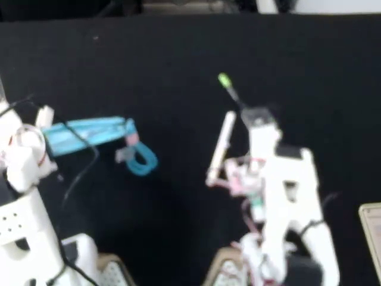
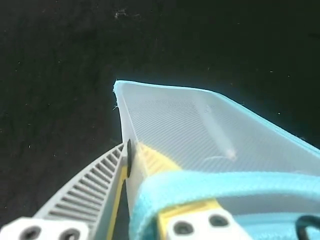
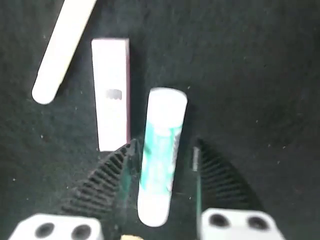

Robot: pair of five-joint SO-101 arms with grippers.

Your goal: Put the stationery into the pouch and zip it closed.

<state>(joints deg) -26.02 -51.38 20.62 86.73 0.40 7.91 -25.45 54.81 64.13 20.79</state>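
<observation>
The pouch [image 1: 86, 132] is translucent white with blue edging and a blue loop strap [image 1: 141, 161]; it hangs in the air over the table's left. My left gripper [image 2: 131, 156] is shut on its near edge, and the pouch [image 2: 200, 130] stretches away from the fingers. My right gripper [image 3: 162, 150] is open, its fingers astride a white-and-teal tube [image 3: 160, 150] lying on the cloth. Just beyond the tube lie a white-and-pink eraser block [image 3: 111, 92] and a cream pen [image 3: 62, 50]. The cream pen [image 1: 221, 149] lies left of the right arm [image 1: 280, 173]. A green-tipped pen [image 1: 228, 86] lies farther back.
Black cloth [image 1: 178, 59] covers the table. The left arm's base [image 1: 24, 226] stands at the front left with a black cable trailing from it. A pale object [image 1: 372, 232] shows at the right edge. Open cloth lies between the pouch and the stationery.
</observation>
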